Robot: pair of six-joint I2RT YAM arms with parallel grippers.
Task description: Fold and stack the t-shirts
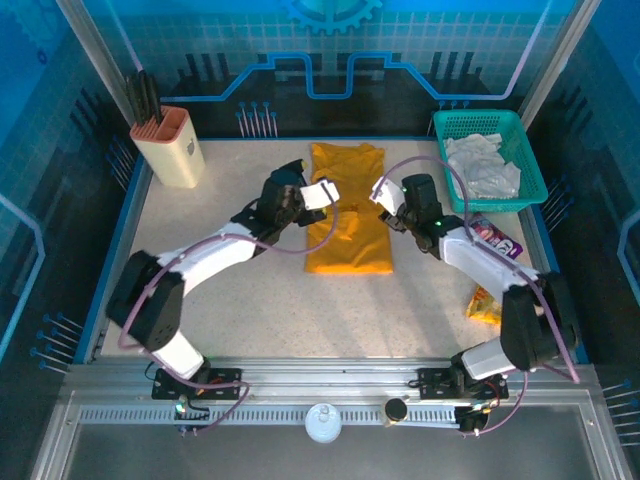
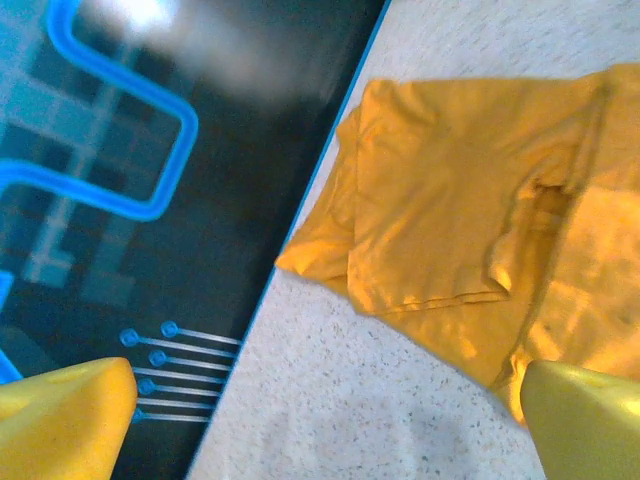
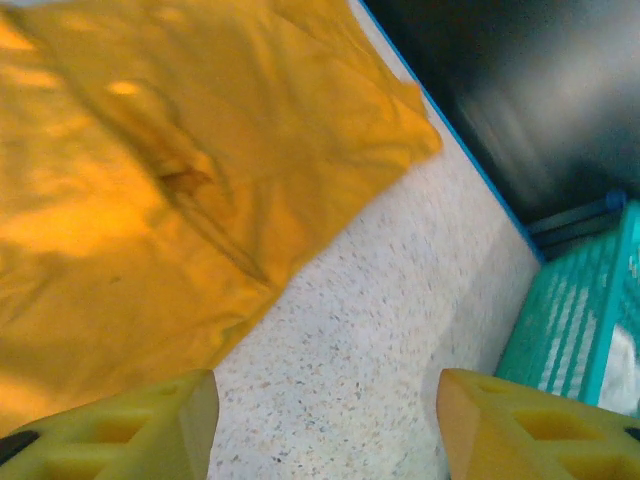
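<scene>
The orange t-shirt (image 1: 348, 215), laid flat in the middle of the table (image 1: 260, 305), and the pale t-shirt (image 1: 482, 165), crumpled in the basket (image 1: 478, 116), are judged light and limp, best pinched at a hem or corner, while the left gripper (image 2: 325, 430) and right gripper (image 3: 330, 430) are held wide open and empty.

top view wide, wrist views close, sharing t-shirt (image 1: 356, 245)

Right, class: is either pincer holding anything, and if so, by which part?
Nothing is held. The left pincer and the right pincer are both open, fingers apart, above the edges of the mustard-orange t-shirt, gripping no cloth.
</scene>
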